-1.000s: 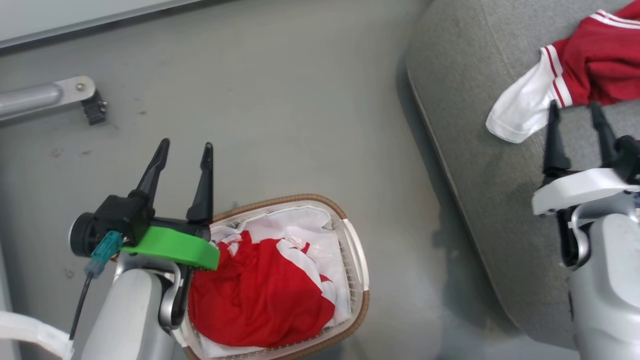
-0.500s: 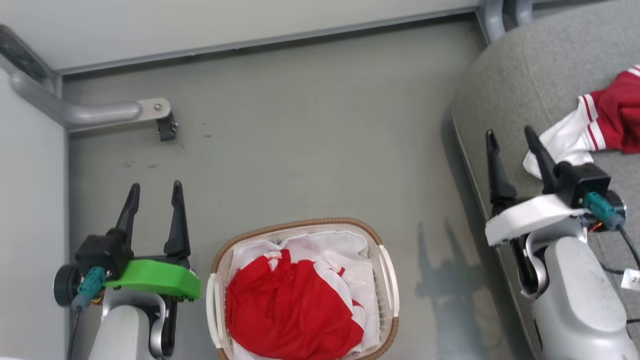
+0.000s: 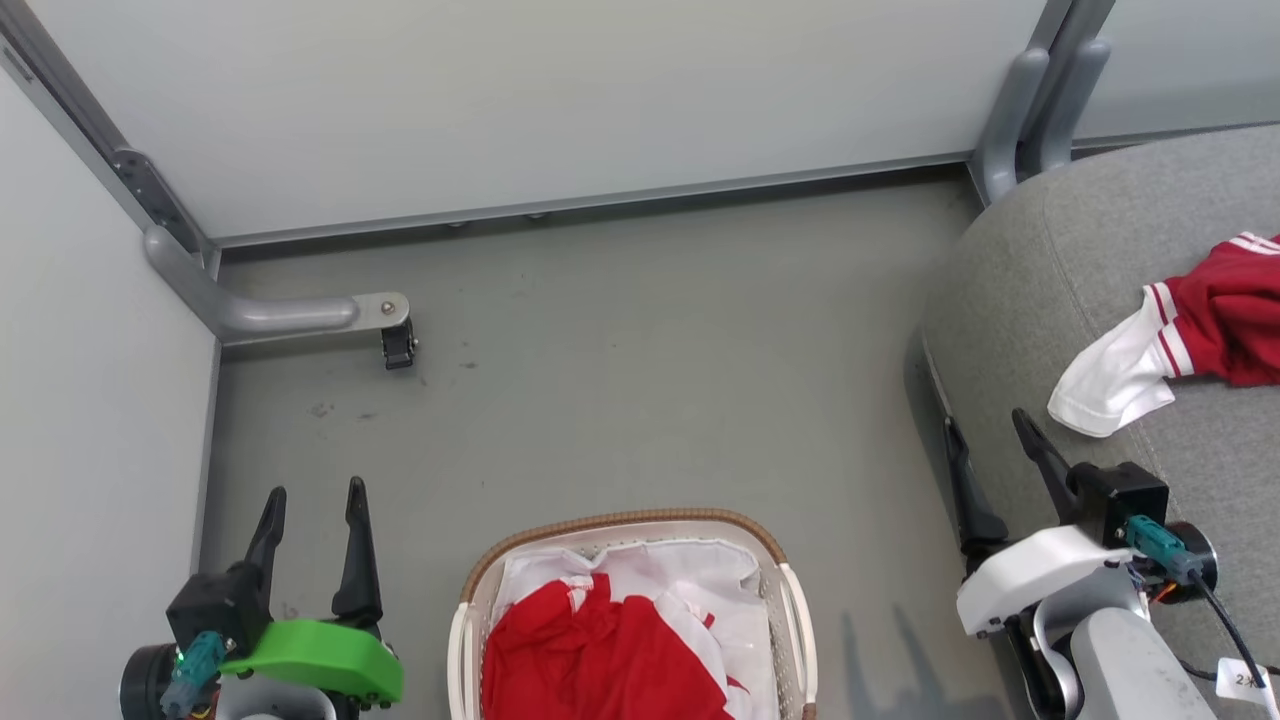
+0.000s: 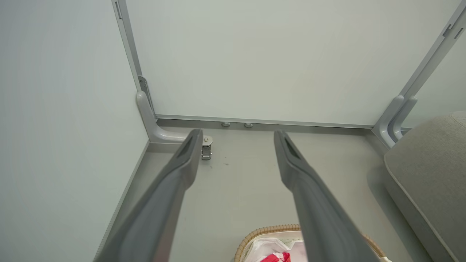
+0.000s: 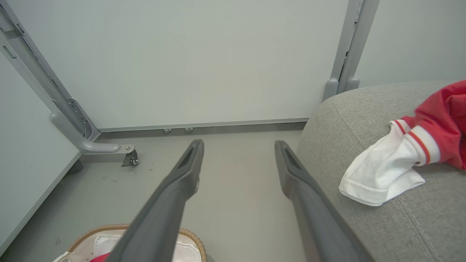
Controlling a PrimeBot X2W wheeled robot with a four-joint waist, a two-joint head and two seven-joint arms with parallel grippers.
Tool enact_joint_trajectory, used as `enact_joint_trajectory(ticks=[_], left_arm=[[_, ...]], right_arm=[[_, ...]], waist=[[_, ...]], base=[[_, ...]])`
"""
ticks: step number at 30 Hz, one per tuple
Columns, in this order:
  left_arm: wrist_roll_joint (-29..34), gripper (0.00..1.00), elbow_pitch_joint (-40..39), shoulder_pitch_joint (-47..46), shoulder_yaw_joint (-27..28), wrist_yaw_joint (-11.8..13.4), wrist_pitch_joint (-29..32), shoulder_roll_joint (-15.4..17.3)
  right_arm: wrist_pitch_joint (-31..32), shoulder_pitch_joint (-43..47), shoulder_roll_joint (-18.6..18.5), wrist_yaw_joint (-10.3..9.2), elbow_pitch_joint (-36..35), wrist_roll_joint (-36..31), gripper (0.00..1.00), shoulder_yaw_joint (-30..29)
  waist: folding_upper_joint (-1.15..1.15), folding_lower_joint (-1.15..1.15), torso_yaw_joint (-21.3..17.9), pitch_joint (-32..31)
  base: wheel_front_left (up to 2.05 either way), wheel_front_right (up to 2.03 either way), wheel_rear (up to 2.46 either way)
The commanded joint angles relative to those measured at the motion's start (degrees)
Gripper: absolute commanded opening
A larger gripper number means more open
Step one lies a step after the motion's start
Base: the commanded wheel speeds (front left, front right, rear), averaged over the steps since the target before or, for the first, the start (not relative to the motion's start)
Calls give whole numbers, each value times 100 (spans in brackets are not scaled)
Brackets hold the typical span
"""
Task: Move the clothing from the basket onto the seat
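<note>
we note both pincers spread wide, nothing between the fingers. left gripper (image 3: 315, 490) hangs over the floor (image 3: 600, 350); the basket (image 3: 620, 520) sits just to its right, red clothing (image 3: 600, 660) heaped inside on the white liner (image 3: 700, 590). right gripper (image 3: 984, 422) hovers at the seat (image 3: 1050, 300) edge; a red-and-white garment (image 3: 1225, 320) lies on the cushion to its right, apart.

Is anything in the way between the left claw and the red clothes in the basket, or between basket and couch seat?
Nothing visible. The left claw stands open beside the basket, the red clothing lies uncovered on top, and only floor separates basket from seat.
</note>
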Motion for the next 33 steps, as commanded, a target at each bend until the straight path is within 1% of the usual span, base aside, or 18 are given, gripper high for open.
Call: enact_joint_trajectory(ticks=[1,15,23,27,29,33], left_arm=[[43,100,3,136,4,-17,-3,0],[-84,100,72,576,-56,-17,-3,-13],[-61,100,68,720,-70,-17,-3,-15],[-109,100,104,758,-81,-18,-3,-16],[-281,100,121,750,-88,-18,-3,-14],[-322,100,171,602,-402,-18,-3,-17]], right_arm=[[-9,116,-15,-8,5,53,100,12],[-9,554,-10,-8,45,174,100,53],[-9,679,-10,-8,81,260,100,76],[-9,724,-9,-8,65,295,100,53],[-9,713,-8,-8,63,302,100,73],[-9,545,-10,-8,17,360,100,163]], waist=[[0,0,47,-271],[0,0,13,-624],[0,0,-17,-718],[0,0,-27,-713],[0,0,-48,-678],[0,0,-118,-433]], base=[[0,0,0],[0,0,0],[0,0,0],[0,0,0],[0,0,0],[0,0,0]])
